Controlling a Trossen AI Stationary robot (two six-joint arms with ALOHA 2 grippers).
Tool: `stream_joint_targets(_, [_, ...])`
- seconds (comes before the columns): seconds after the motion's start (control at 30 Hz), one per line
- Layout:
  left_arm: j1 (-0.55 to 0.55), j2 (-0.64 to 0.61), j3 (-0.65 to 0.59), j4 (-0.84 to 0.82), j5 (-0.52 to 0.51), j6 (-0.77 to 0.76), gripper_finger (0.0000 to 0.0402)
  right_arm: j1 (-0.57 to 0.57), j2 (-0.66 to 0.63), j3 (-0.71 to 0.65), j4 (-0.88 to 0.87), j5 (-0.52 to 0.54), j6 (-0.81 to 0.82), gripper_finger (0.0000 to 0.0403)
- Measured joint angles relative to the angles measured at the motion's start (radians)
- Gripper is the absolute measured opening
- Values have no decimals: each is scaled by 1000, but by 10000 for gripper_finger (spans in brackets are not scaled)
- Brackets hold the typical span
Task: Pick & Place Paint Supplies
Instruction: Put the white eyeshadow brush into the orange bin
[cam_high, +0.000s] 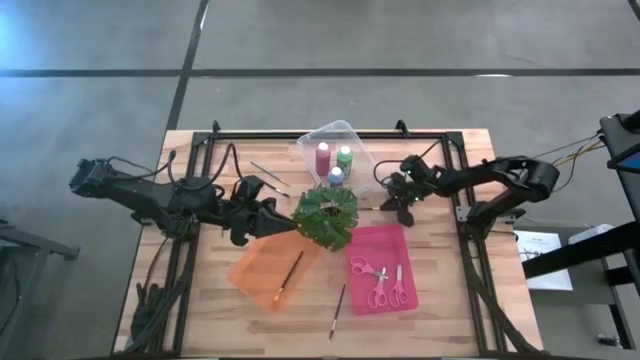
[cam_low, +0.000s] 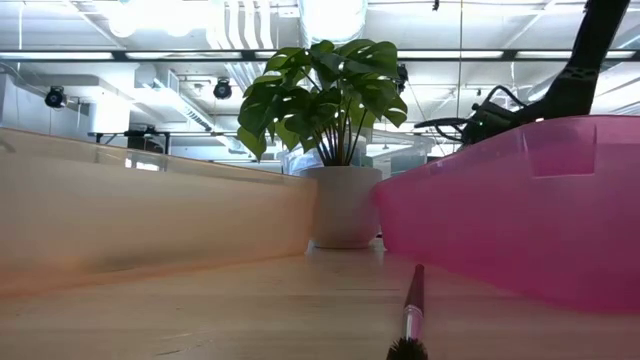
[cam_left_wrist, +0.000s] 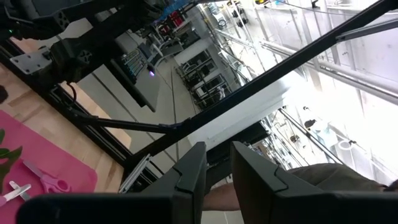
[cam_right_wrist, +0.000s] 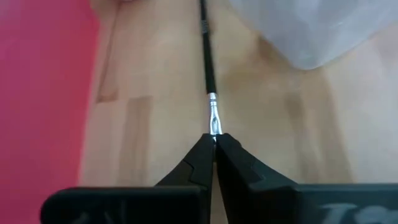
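High view, clear tray (cam_high: 352, 135) holding three paint bottles (cam_high: 334, 160) behind the plant (cam_high: 326, 215), pink tray (cam_high: 385, 250) with scissors (cam_high: 382, 285), orange tray (cam_high: 255, 265) with one paintbrush (cam_high: 290, 274), right gripper (cam_right_wrist: 214, 144) pinched shut on a paintbrush ferrule (cam_right_wrist: 213, 118) (handle pointing away), left gripper (cam_left_wrist: 216, 163) slightly parted, empty.

Maroon-pink bottle (cam_high: 322, 157), green bottle (cam_high: 344, 157), blue-purple bottle (cam_high: 335, 176); pink-handled scissors (cam_high: 379, 285) in a pink tray (cam_high: 362, 241); orange tray (cam_high: 250, 265); pale wooden table (cam_high: 220, 310).
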Motion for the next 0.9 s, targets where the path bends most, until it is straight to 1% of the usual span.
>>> stream_joint_targets(0.23, [0, 0, 0, 0, 0, 36, 84, 4, -150, -11, -136, -61, 19, 7])
stream_joint_targets(0.37, [0, 0, 0, 1, 0, 67, 84, 7, -261, -10, -175, -77, 85, 7])
stream_joint_targets(0.5, [0, 0, 0, 1, 0, 82, 84, 6, -375, -8, -214, -74, 159, 7])
stream_joint_targets(0.7, [-1, 0, 0, 1, 0, 111, 84, 6, -523, -7, -337, -49, 238, 7])
stream_joint_targets(0.9, [-1, 0, 0, 1, 0, 175, 84, 6, -659, -6, -384, -24, 381, 7])
